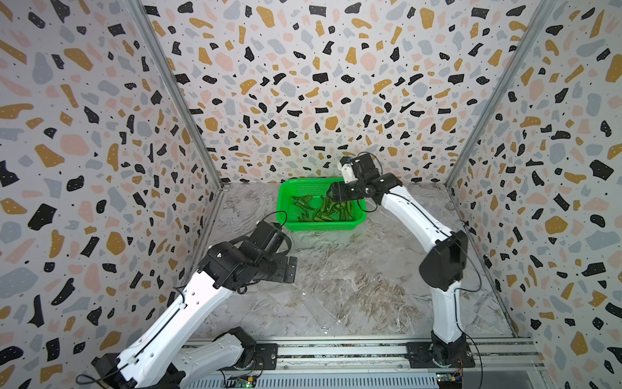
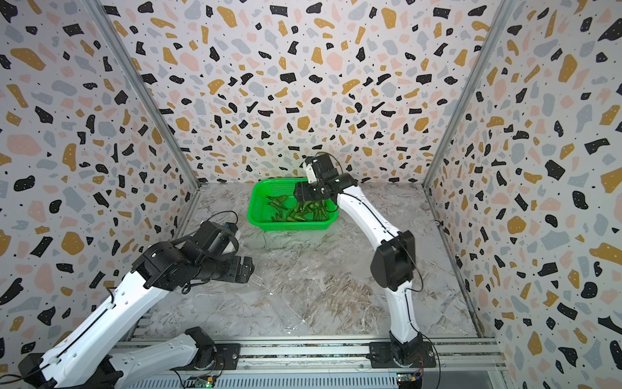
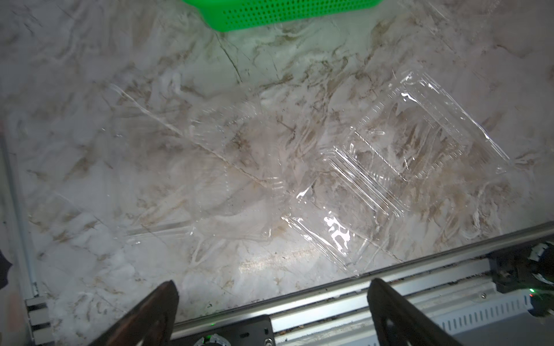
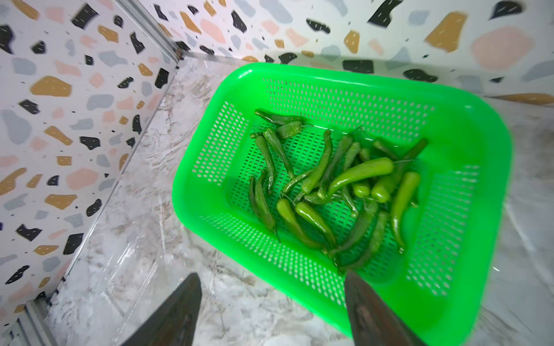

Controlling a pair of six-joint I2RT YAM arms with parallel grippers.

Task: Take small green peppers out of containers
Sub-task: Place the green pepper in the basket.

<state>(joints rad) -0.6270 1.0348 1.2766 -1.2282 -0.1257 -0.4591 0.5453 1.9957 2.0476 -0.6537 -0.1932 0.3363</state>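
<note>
Several small green peppers (image 1: pixel 319 210) (image 2: pixel 296 210) (image 4: pixel 329 185) lie loose in a bright green perforated basket (image 1: pixel 281 208) (image 2: pixel 252 208) (image 4: pixel 192 179) at the back of the table. My right gripper (image 1: pixel 331 195) (image 2: pixel 298 195) (image 4: pixel 271 274) hangs over the basket's near rim, open and empty. The containers are clear, crinkly packs lying flat on the marble. In the left wrist view one pack (image 3: pixel 419 143) lies beside another (image 3: pixel 329 236), and both look empty. My left gripper (image 1: pixel 291 269) (image 2: pixel 247 267) (image 3: pixel 274 282) hovers at the left of the table, open and holding nothing.
Patterned walls close in the left, back and right sides. An aluminium rail (image 1: pixel 336 350) (image 3: pixel 419 269) with the arm bases runs along the front edge. The basket's corner (image 3: pixel 269 15) shows in the left wrist view. More clear plastic (image 4: pixel 129 263) glints on the marble beside the basket.
</note>
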